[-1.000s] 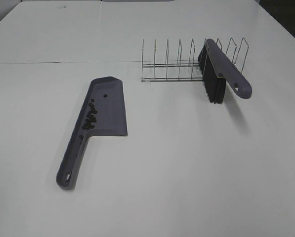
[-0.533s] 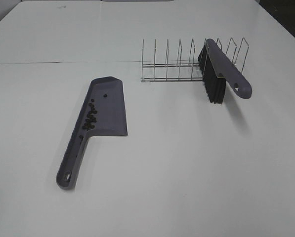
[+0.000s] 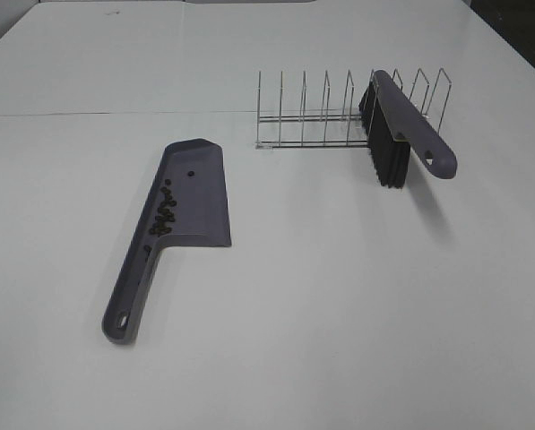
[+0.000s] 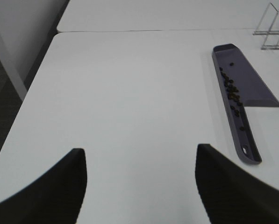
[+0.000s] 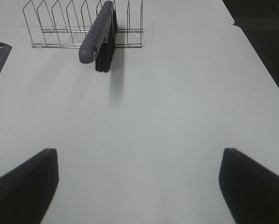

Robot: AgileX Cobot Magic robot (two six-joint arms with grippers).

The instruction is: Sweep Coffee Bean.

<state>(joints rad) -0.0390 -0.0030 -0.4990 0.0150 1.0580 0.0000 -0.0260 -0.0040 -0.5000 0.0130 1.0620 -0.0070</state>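
The right [image 5: 139, 186] tool gapes wide over the table [image 3: 339, 296], the left only part open; beans [image 3: 164, 215] lie in the dustpan [image 3: 200, 193].

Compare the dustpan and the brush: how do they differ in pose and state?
The dustpan lies flat on the table; the brush stands propped in the wire rack, bristles down. The dustpan holds the coffee beans along its wall; the brush carries nothing. Both are grey-purple with a hole in the handle.

Coffee beans [image 3: 165, 211] lie in the dustpan [image 3: 200, 193] at left — brush [image 3: 401, 130] apparently propped in the rack [image 3: 325, 112] at right.
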